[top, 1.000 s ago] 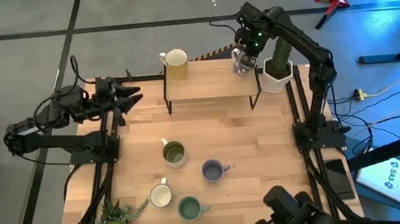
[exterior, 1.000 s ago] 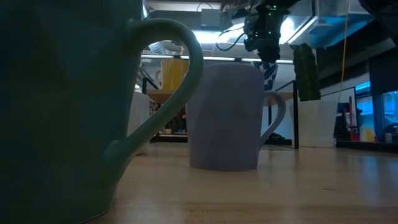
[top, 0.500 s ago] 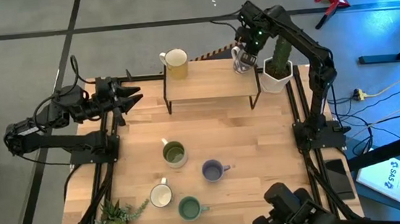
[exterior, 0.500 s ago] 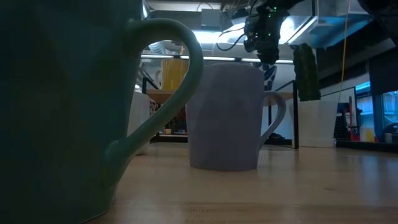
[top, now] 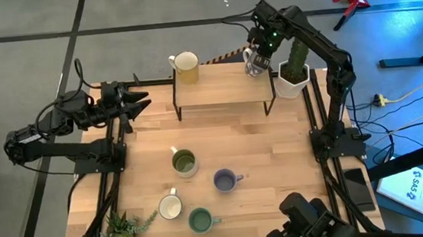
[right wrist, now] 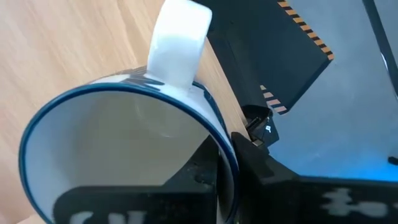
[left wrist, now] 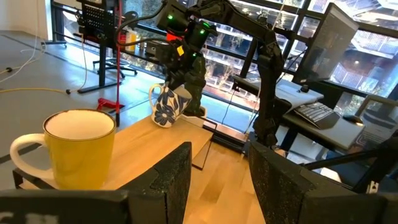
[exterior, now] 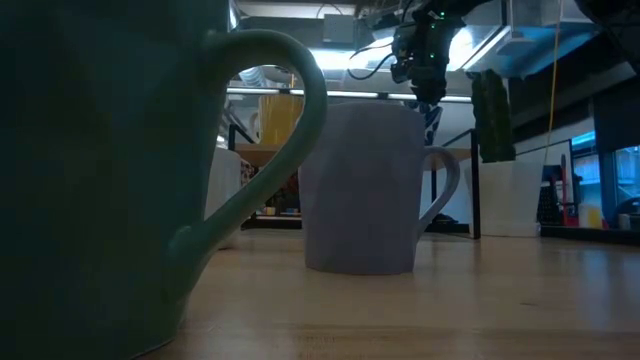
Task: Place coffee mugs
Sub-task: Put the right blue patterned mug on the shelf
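The right gripper [top: 253,61] has shifted slightly toward the shelf's [top: 220,88] back edge, carrying the flowered mug [left wrist: 166,106] with it; nothing else moved. Nearest the front edge sit the green mug [top: 200,221] and a white mug [top: 170,206], then the purple mug [top: 225,180] and the olive mug [top: 184,163]. Farther back, the yellow mug [top: 185,67] stands on the shelf's left end. At the right end, beside the cactus pot [top: 293,79], the right gripper clamps the flowered mug's rim. The left gripper [top: 139,103] hangs released at the table's left edge.
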